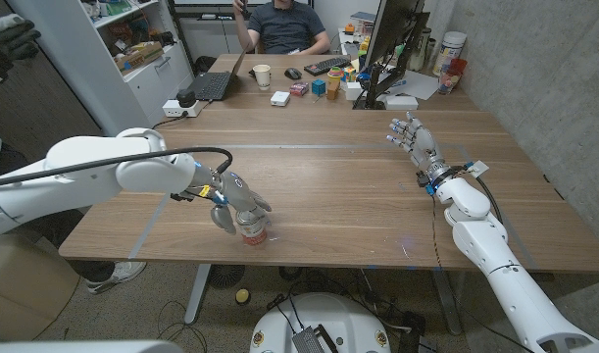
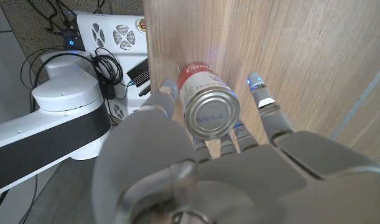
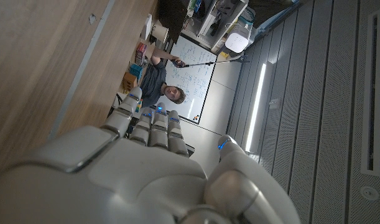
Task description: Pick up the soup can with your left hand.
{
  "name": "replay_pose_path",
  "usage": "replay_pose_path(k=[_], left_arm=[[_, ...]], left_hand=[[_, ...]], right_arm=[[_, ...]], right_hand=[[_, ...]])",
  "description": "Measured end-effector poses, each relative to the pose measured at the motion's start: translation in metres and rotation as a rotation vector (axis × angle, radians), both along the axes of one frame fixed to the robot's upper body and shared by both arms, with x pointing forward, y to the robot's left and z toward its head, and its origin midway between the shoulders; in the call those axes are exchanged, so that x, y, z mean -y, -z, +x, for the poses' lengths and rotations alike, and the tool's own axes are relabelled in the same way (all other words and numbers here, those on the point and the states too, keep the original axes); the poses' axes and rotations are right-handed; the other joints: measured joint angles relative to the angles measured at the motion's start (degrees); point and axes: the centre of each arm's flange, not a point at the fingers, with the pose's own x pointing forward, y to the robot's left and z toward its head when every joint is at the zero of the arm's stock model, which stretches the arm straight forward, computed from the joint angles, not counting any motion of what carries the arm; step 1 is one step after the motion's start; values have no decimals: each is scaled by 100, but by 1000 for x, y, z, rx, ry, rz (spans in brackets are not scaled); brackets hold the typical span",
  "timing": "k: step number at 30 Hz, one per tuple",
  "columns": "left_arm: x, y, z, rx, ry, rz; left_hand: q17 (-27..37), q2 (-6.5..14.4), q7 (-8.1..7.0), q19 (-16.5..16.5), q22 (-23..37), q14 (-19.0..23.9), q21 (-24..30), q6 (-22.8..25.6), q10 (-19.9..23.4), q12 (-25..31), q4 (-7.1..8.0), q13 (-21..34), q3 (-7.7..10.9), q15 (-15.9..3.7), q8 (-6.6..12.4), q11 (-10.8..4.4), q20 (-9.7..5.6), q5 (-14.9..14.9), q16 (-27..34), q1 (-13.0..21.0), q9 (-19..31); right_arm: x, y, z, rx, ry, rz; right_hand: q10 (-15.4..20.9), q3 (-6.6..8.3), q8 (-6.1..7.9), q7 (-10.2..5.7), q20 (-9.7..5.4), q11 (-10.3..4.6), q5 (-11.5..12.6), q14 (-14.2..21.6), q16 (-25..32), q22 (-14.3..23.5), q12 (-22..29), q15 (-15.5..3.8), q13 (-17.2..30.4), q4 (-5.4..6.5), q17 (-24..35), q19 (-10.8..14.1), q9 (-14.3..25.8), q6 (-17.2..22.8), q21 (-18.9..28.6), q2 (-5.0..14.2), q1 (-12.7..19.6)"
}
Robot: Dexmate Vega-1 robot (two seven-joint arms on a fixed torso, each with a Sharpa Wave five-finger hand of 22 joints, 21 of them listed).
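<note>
The left robot hand (image 1: 235, 201) is open around the soup can (image 1: 252, 232), fingers (image 2: 267, 112) on one side and thumb on the other, not yet closed on it; the lift seems still to come. The can stands upright near the worktop (image 1: 338, 186) front edge, about 7 o'clock, long axis vertical, base up. The right robot hand (image 1: 413, 137) waits at 2 o'clock, fingers apart, holding nothing
</note>
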Motion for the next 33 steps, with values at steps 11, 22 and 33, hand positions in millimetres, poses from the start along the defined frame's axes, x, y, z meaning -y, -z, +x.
replay_pose_path(k=[11,22,33], left_arm=[[-1,10,2,5,-3,-5],[-1,16,3,52,-6,1],[-2,23,5,140,-8,-11]], left_hand=[[82,217,-9,746,0,440,221,-53,265,209,-25,57,-306,-212,67,-23,-169,0,255,261,0],[174,380,8,1707,30,996,606,304,333,247,-82,126,-475,-219,145,-8,-807,0,440,772,12],[476,291,233,3298,29,2549,1551,2084,1296,692,-114,215,-665,-226,563,-86,-2049,-65,999,1382,46]], right_arm=[[-1,0,-1,-2,-2,-2],[-1,1,-1,-4,1,1],[-2,0,-2,-3,5,1]], right_hand=[[22,0,0,21,0,22,0,0,0,0,0,-1,0,0,0,0,0,21,0,0,0],[21,-15,0,21,94,22,0,30,0,0,0,30,0,15,0,94,0,20,45,0,0],[21,-31,0,21,103,21,41,61,0,0,0,61,0,-1,0,103,0,20,45,0,0]])
